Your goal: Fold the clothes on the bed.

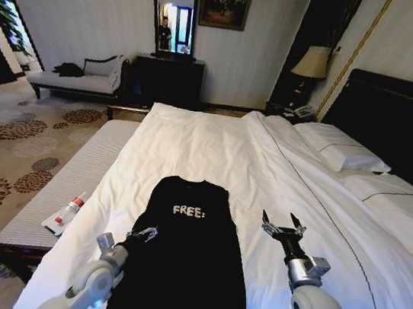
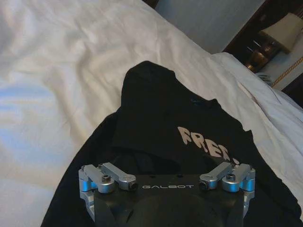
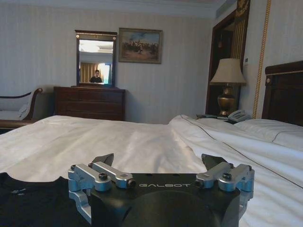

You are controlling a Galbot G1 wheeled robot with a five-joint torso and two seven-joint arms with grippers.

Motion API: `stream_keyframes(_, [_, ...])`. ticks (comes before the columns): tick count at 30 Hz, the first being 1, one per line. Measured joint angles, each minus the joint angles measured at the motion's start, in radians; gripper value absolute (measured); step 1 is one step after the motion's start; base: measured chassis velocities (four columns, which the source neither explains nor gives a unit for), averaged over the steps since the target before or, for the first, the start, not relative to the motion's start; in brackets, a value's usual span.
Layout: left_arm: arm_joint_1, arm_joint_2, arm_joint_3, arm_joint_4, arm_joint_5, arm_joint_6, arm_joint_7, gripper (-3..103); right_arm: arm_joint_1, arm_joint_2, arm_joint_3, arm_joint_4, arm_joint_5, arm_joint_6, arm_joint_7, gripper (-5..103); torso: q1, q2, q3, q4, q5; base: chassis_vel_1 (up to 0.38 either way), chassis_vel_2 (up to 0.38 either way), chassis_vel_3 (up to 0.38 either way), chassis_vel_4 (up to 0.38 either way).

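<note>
T-shirt (image 1: 183,263) lies lengthwise on bed (image 1: 215,148), collar away. Left gripper (image 1: 143,233) wide at its left edge, nearer; right gripper (image 1: 282,227) wide, off right.

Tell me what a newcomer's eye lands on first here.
The black T-shirt with white "FREE:" lettering, lying flat on the white bed, sleeves already folded in. The left gripper sits over its left edge, and the right gripper hovers open above the duvet just right of it.

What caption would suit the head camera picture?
Black T-shirt with sleeves folded in lies on the white bed; left gripper at its edge, right gripper open beside it.
</note>
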Motion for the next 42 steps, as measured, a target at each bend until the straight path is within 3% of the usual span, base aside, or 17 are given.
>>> stream_keyframes(6, [-0.014, -0.009, 0.001, 0.026, -0.042, 0.002, -0.009, 95, -0.006, -0.004, 0.013, 0.006, 0.024, -0.007, 0.001, 100, 0.0, 0.0, 0.0, 0.0001, -0.0001, 0.0, 0.0, 0.0, 0.0])
stream_keyframes(28, [-0.052, -0.025, -0.036, 0.043, -0.083, -0.005, -0.026, 86, -0.012, -0.014, 0.02, 0.022, 0.071, -0.036, 0.005, 100, 0.0, 0.0, 0.0, 0.0001, -0.0001, 0.0, 0.0, 0.0, 0.0])
stream_keyframes(30, [-0.051, -0.026, -0.037, 0.043, -0.077, -0.005, -0.028, 76, -0.012, -0.017, 0.02, 0.022, 0.073, -0.037, 0.005, 100, 0.0, 0.0, 0.0, 0.0001, 0.0, 0.0, 0.0, 0.0, 0.0])
stream_keyframes(33, [-0.05, -0.027, -0.038, 0.047, -0.069, -0.004, -0.028, 70, -0.012, -0.022, 0.022, 0.026, 0.086, -0.042, 0.006, 100, 0.0, 0.0, 0.0, 0.0001, -0.0001, 0.0, 0.0, 0.0, 0.0])
stream_keyframes(34, [-0.051, -0.028, -0.037, 0.051, -0.065, -0.004, -0.029, 59, -0.012, -0.025, 0.026, 0.027, 0.094, -0.046, 0.007, 100, 0.0, 0.0, 0.0, 0.0001, -0.0001, 0.0, 0.0, 0.0, 0.0])
stream_keyframes(36, [-0.052, -0.029, -0.037, 0.054, -0.064, -0.003, -0.029, 59, -0.013, -0.028, 0.03, 0.027, 0.096, -0.047, 0.008, 100, 0.0, 0.0, 0.0, 0.0001, -0.0001, 0.0, 0.0, 0.0, 0.0])
stream_keyframes(38, [-0.055, -0.031, -0.036, 0.06, -0.063, -0.002, -0.029, 48, -0.016, -0.03, 0.036, 0.029, 0.103, -0.049, 0.008, 100, 0.0, 0.0, 0.0, 0.0001, 0.0, 0.0, 0.0, 0.0, 0.0])
stream_keyframes(39, [-0.055, -0.031, -0.036, 0.06, -0.063, -0.002, -0.029, 48, -0.016, -0.03, 0.036, 0.029, 0.103, -0.049, 0.008, 100, 0.0, 0.0, 0.0, 0.0001, 0.0, 0.0, 0.0, 0.0, 0.0])
stream_keyframes(42, [-0.06, -0.036, -0.035, 0.064, -0.063, -0.001, -0.035, 32, -0.022, -0.031, 0.043, 0.033, 0.106, -0.05, 0.008, 100, 0.0, 0.0, 0.0, 0.0, -0.0001, 0.0, 0.0, 0.0, 0.0])
